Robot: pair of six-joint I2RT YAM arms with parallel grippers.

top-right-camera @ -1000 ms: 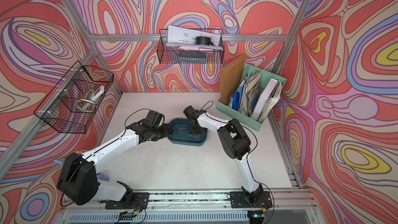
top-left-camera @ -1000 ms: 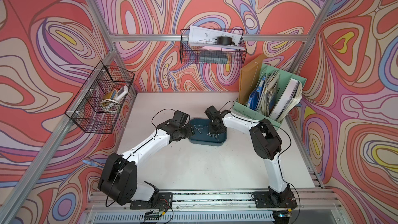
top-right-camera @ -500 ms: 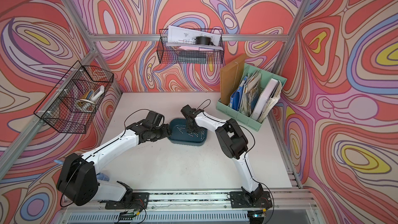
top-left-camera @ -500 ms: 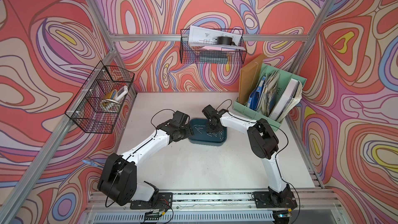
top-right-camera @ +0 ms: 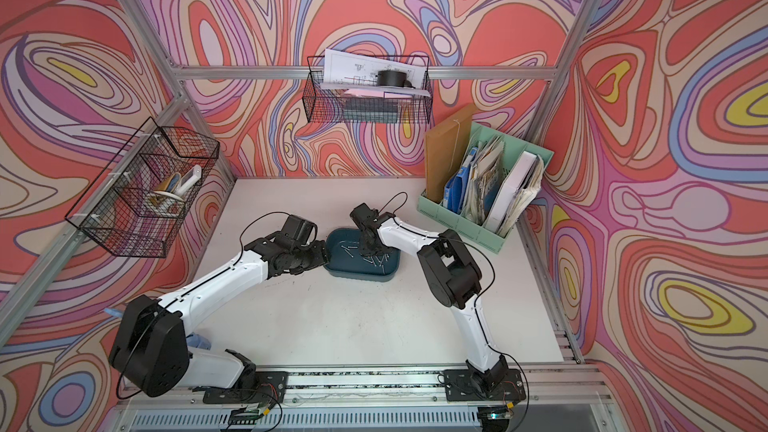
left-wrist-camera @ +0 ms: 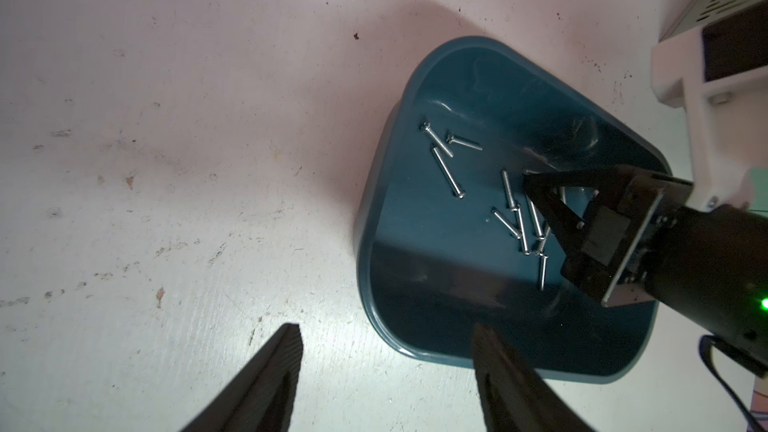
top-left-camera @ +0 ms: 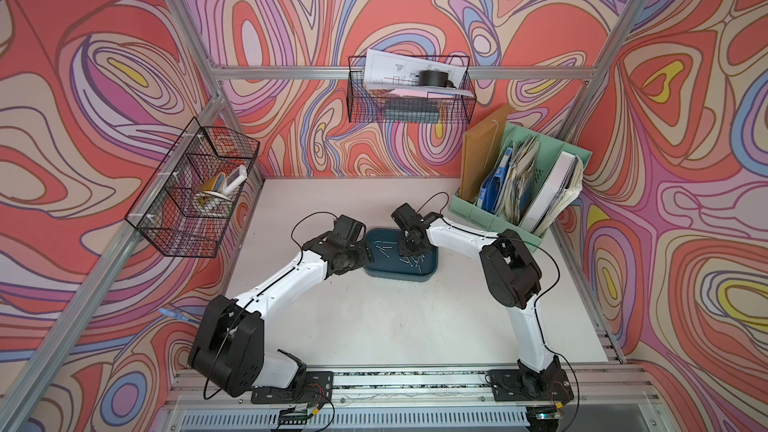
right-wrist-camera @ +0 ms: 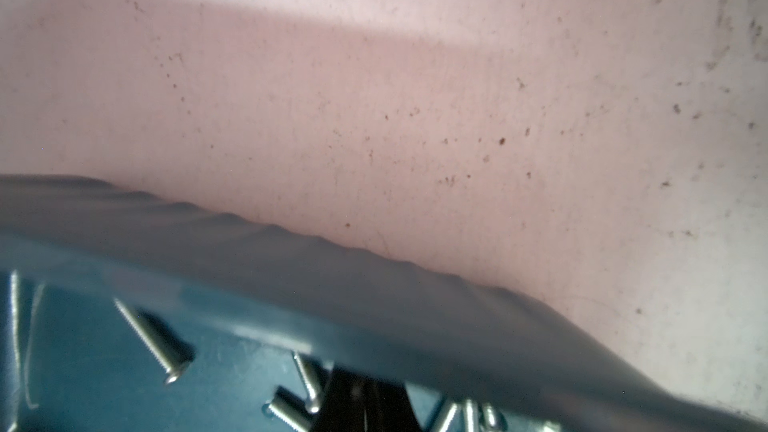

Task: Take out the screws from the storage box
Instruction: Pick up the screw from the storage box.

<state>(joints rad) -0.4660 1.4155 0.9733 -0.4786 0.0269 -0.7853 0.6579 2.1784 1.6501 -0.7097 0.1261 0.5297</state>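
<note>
On the counter [top-left-camera: 374,326] the box [top-left-camera: 399,278] holds the screws [left-wrist-camera: 446,168]; my right end effector [left-wrist-camera: 530,182] is pressed together among them, can't tell if it's pinching one; left end effector [left-wrist-camera: 384,328] spread at the box's edge

1. Both top views sit high above the front edge of the table [top-left-camera: 374,326] and look steeply down toward its back. They are far enough off to take in the whole table. They share almost the same scene, slightly offset sideways.
2. The left wrist camera looks down past the left fingers [left-wrist-camera: 270,380] from close above the table. It takes in the whole storage box [left-wrist-camera: 365,243], the screws [left-wrist-camera: 446,172] and the right fingers [left-wrist-camera: 552,209].
3. The right wrist camera is nearest, low inside the storage box, looking across its blurred wall to bare table. It shares the screws with the left wrist view.
</note>
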